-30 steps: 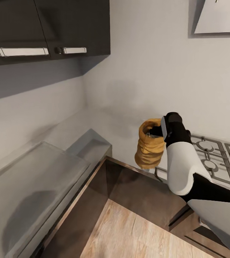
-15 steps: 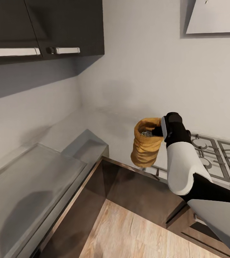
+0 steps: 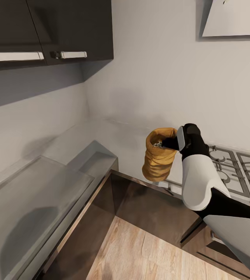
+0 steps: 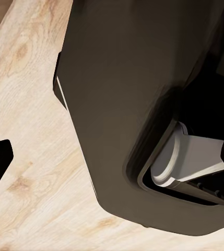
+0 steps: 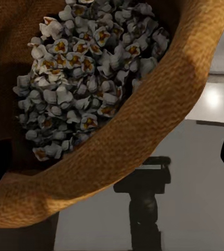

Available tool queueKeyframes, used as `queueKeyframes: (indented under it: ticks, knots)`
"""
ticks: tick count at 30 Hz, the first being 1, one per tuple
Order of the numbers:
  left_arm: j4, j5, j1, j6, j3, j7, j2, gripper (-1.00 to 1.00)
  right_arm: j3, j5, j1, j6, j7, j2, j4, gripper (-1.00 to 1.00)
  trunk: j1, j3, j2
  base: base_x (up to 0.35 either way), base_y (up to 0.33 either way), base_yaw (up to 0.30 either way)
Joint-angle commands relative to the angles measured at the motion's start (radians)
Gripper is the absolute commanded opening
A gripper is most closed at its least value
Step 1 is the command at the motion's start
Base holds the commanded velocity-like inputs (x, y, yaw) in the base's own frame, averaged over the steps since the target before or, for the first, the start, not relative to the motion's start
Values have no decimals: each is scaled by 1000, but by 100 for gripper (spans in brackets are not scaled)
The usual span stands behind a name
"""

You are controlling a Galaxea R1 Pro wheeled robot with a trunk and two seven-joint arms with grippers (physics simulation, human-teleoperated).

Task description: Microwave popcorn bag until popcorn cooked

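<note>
The tan popcorn bag (image 3: 158,161) stands upright on the grey countertop (image 3: 101,136) near its front edge, just left of the gas hob. My right gripper (image 3: 172,144) is open around its rolled rim. The right wrist view looks into the bag (image 5: 143,141), where greyish popcorn (image 5: 80,78) with yellow centres lies heaped. Some of that popcorn (image 3: 158,144) also shows at the bag's mouth in the head view. My left gripper (image 4: 112,159) points down at the wood floor beside the robot's dark base, open and holding nothing. The microwave is out of view.
Dark upper cabinets (image 3: 70,31) hang at the top left, and a white hood (image 3: 233,19) at the top right. The gas hob (image 3: 237,167) lies behind my right arm. Dark cabinet fronts (image 3: 148,206) meet in a corner over the wood floor (image 3: 140,252).
The whole view has shifted slightly, so the camera has moved. The bag stays standing on the countertop and sits a little further left in the picture than one second ago.
</note>
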Motion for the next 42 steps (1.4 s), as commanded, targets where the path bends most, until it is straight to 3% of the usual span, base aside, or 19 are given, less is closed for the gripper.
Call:
queueKeyframes:
  ticks: [1,4,8,15,18,24,29,32,35,42]
  knots:
    - [0,4,0,-3,1,2,0,100,-6,-5,-1,2,-2,1,-1,100,0,-1,-1,0,0,0]
    - [0,4,0,-3,0,2,0,100,-35,-10,-2,2,-2,1,-1,100,0,-1,-1,0,0,0]
    - [1,4,0,-2,4,-4,-10,100,-26,16,8,2,-19,-6,18,100,0,-1,-1,0,0,0]
    - [-1,4,0,-1,4,-4,-7,100,14,62,8,2,-6,-43,-21,100,0,-1,-1,0,0,0]
    - [0,2,0,-1,2,-4,-7,100,31,77,8,1,-5,-45,-38,100,0,-1,-1,52,0,0]
    - [1,-2,0,-1,-2,-5,-7,100,65,69,8,1,-3,-41,-72,100,0,-1,-1,239,0,0]
    - [0,-2,0,-2,-2,-4,-6,100,68,71,8,1,-1,-44,-69,100,0,-1,-1,104,0,0]
    - [0,-1,0,-1,-2,-4,-6,100,68,72,8,2,-1,-67,-52,100,0,-1,-1,9,0,0]
    - [0,-1,0,-1,-2,-4,-6,100,68,73,28,2,-1,-110,-47,100,0,-1,-1,1,0,0]
    - [1,1,0,-1,-2,-4,-6,100,68,66,72,2,0,-114,-26,100,0,-1,-1,0,0,0]
